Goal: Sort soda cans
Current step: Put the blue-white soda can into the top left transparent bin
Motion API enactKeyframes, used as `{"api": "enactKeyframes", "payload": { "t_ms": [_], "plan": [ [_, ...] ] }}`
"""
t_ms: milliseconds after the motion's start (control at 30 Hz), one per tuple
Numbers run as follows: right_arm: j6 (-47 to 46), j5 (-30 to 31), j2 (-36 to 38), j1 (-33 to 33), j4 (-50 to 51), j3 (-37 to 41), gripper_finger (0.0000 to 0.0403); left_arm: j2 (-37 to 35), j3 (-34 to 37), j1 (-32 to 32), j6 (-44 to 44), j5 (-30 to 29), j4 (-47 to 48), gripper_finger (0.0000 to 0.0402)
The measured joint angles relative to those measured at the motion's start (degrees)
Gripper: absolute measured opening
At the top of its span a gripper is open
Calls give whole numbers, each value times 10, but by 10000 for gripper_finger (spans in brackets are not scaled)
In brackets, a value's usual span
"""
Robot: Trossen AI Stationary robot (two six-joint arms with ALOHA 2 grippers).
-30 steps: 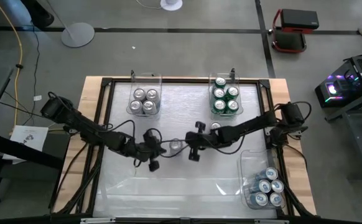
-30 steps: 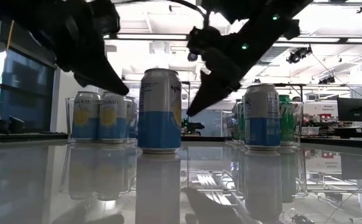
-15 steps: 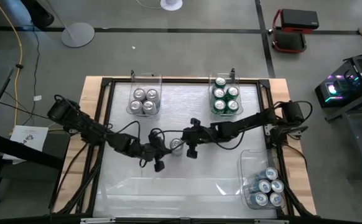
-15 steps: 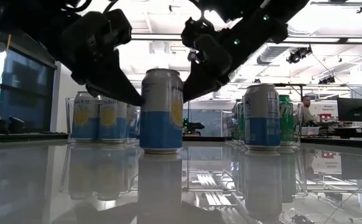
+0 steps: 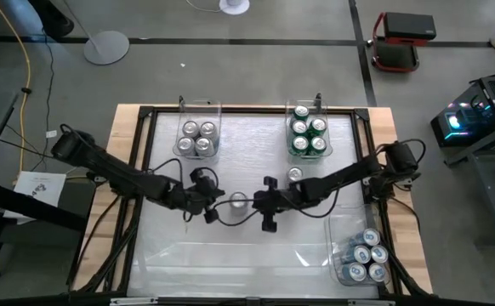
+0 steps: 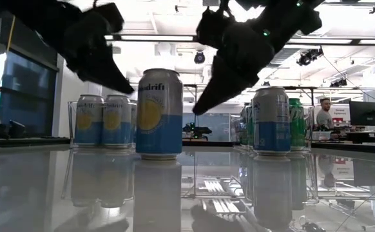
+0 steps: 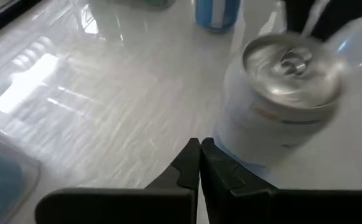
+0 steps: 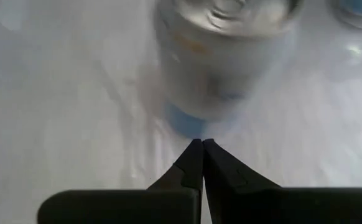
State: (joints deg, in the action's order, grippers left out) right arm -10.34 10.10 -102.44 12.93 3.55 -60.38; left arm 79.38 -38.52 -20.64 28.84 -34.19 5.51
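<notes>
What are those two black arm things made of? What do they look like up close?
Both arms are dark, nearly black, built from slim jointed segments with loose black cables looping alongside. The left gripper and right gripper each end in two narrow, tapered black fingers. In the low view, small green indicator lights glow on the right arm's housing. No readable markings show.

Four views, one shared centre.
Overhead: straight down on whole desk (image 5: 145, 255). Low: level at desk-top height, facing room. Both wrists: close, angled down past closed fingers (image 7: 199, 163) onto the same middle can (image 5: 238, 201), from opposite sides.
</notes>
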Motion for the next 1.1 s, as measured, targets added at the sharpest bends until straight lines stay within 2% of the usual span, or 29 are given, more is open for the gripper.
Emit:
{"api": "enactKeyframes", "payload": {
  "t_ms": [133, 233, 300, 367, 533, 633, 800, 967, 1100],
  "plan": [
    [-27, 71, 18, 14, 57, 0, 0, -35, 0, -17, -32, 2, 16, 0],
    [-48, 104, 28, 23, 88, 0, 0, -48, 0, -27, -89, 5, 4, 1],
    [-58, 110, 31, 30, 102, 0, 0, -51, 0, -24, -139, 31, -8, 7],
    [-69, 112, 32, 36, 117, 0, 0, -52, -7, -4, -162, 83, -14, 24],
    [-111, 116, 32, 55, 154, 0, 0, -47, -64, 45, -240, 199, 4, 103],
    [-129, 130, 32, 68, 163, 0, 0, -40, -113, 70, -299, 249, 42, 165],
    [-157, 138, 33, 92, 202, 0, 0, -7, -164, 105, -336, 312, 86, 263],
    [-198, 140, 50, 121, 254, 0, 0, 40, -173, 116, -365, 327, 98, 333],
    [-232, 185, 69, 144, 277, 0, 0, 69, -173, 116, -380, 319, 98, 359]
  ]
}}
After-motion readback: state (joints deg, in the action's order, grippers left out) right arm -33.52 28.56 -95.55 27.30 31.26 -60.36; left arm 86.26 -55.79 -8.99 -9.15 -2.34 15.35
